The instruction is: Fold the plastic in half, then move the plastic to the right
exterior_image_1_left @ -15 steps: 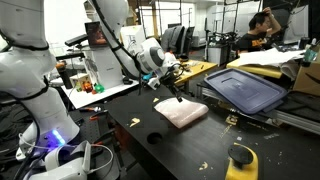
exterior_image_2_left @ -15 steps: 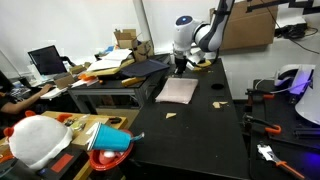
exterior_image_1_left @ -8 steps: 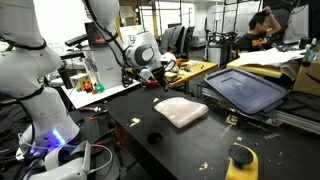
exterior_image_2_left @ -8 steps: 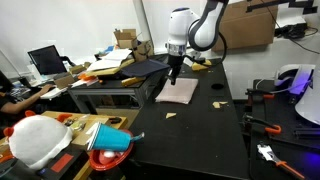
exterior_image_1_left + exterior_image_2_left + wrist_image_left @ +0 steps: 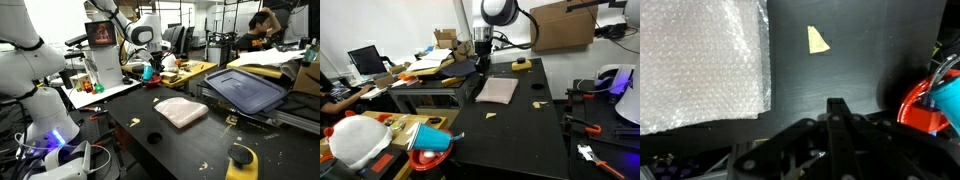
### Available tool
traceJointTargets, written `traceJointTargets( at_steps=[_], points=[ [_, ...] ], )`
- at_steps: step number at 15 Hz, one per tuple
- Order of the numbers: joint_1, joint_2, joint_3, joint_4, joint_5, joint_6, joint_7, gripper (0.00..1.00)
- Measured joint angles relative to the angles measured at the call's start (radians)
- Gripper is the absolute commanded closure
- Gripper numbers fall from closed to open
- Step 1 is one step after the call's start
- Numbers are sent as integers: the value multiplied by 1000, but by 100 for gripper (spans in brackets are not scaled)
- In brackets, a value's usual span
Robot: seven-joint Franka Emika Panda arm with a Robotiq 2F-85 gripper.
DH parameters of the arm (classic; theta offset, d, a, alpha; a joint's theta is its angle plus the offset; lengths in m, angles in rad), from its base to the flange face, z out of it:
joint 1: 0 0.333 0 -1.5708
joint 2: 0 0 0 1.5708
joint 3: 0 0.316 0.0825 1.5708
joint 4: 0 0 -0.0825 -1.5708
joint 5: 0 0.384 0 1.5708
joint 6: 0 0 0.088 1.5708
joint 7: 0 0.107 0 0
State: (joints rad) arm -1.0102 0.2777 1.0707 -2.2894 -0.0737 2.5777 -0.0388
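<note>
The plastic (image 5: 180, 111) lies flat on the black table (image 5: 170, 150) as a pale, cream, bubbled rectangle, and it looks doubled over. It also shows in an exterior view as the plastic (image 5: 497, 91), and it fills the upper left of the wrist view as the plastic (image 5: 700, 65). My gripper (image 5: 152, 67) hangs above the table's far edge, beside the sheet and apart from it. From the other side, the gripper (image 5: 480, 63) is seen off the sheet's back corner. In the wrist view the gripper (image 5: 838, 110) is shut, its fingers pressed together with nothing between them.
A large dark blue-grey lid (image 5: 245, 88) rests beside the table. Small cream scraps (image 5: 818, 40) lie on the black top. A yellow block (image 5: 522, 65) sits at one end. A red bowl (image 5: 414, 155) stands on a neighbouring bench.
My gripper has lifted off the plastic and drawn back toward the table's far edge, staying shut. The plastic has stayed where it lay.
</note>
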Motion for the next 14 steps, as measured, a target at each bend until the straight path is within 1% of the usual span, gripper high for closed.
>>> traceJointTargets(
  at_steps=[3,4,5,7,9,14],
  points=[
    [-57,-32,69,67,45,-149,-35,100],
    [-43,-51,56,89,85,-192,-62,100],
    [-5,-79,13,112,137,-233,-106,100],
    [98,-134,-99,156,198,-317,-159,100],
    [237,-178,-246,199,210,-404,-175,100],
    [636,-223,-656,278,196,-574,-175,100]
  ],
)
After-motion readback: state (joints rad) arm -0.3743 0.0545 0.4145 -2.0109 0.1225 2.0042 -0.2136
